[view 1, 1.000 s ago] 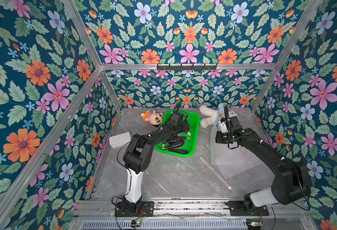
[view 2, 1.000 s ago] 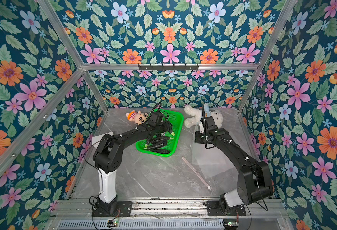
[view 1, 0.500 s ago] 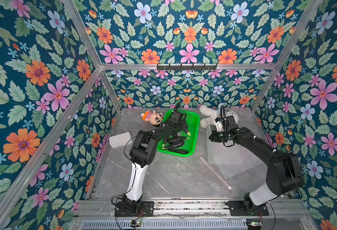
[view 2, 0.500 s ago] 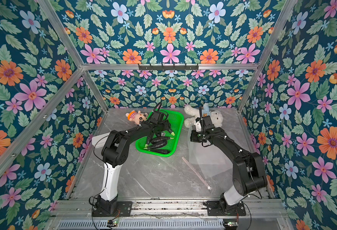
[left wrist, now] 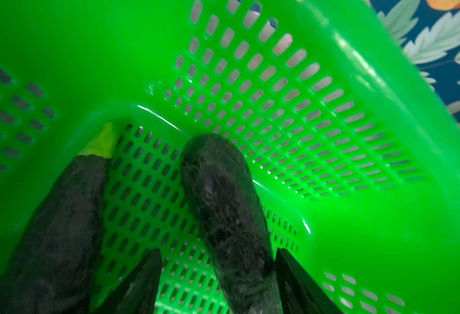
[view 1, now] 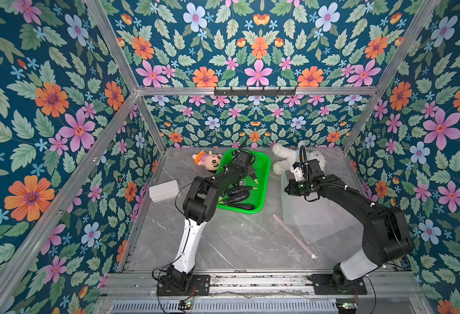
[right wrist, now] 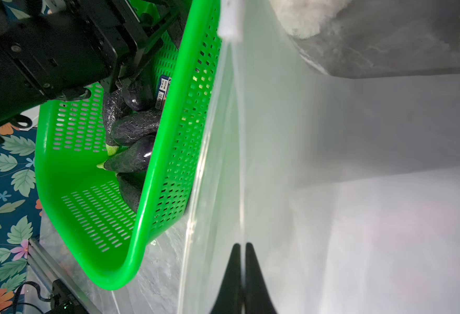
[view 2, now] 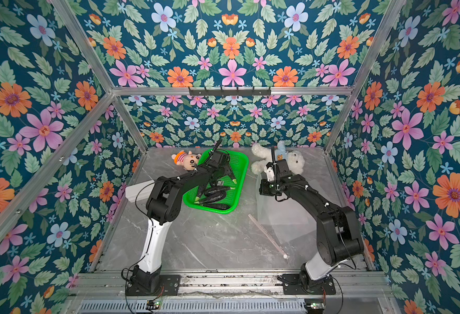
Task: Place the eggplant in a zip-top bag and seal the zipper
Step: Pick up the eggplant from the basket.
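basket: bright green slotted plastic basket [view 1: 263, 168] | eggplants: glossy purple-black eggplants [view 1: 237, 193], pale green stem tips | bag: translucent plastic zip-top bag [view 1: 321, 217], faint pink marks | zipper: thin pale-pink zipper strip [view 1: 291, 233] | table: grey marble-veined table [view 1: 223, 244] | walls: teal floral wallpaper [view 1: 258, 73], with pink, orange and blue blooms

Booth walls [view 1: 60, 114] on three sides, dark teal wallpaper with pink, orange and pale blue flowers and green leaves. Aluminium frame bars [view 1: 109, 46] run up the corners and across the back. Black hook rail [view 1: 254, 92] on the back crossbar. Desk [view 1: 231, 242] is grey marble-look with white veins. Metal rail [view 1: 250, 280] along the front edge, slotted grille [view 1: 223, 306] below. Light even, shadows soft.
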You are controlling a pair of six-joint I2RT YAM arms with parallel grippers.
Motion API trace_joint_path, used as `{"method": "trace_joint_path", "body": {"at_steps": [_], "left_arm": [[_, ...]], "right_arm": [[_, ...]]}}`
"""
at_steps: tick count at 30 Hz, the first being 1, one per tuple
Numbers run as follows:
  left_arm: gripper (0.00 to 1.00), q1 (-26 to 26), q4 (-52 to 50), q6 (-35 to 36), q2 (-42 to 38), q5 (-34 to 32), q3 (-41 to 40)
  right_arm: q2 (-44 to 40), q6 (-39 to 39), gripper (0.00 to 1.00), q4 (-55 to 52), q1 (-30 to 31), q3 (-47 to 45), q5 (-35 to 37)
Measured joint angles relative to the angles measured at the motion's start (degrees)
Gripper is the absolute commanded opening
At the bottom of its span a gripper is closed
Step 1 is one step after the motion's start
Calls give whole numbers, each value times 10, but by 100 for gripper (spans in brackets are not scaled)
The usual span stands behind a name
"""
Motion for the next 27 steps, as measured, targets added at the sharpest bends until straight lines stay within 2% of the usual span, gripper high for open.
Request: {"method": "trace_joint_path", "body": {"at_steps": [5, 12, 16, 21, 27], "left_arm": [[59, 4, -5, -12, 28, -20, 31], [35, 6, 0, -24, 38, -33, 40], [32, 6, 14, -25, 26, -28, 20], [32, 2, 56, -24, -33, -10, -45], [32, -19, 166, -18, -124, 24, -138]], "right_arm": [[1, -4, 0, 0, 0, -5, 0], [3, -12, 0, 2, 0, -10, 0], [4, -12, 0, 2, 0, -11, 2], [9, -12, 0, 2, 0, -9, 1], [22, -12, 0, -1, 0, 7, -30]]}}
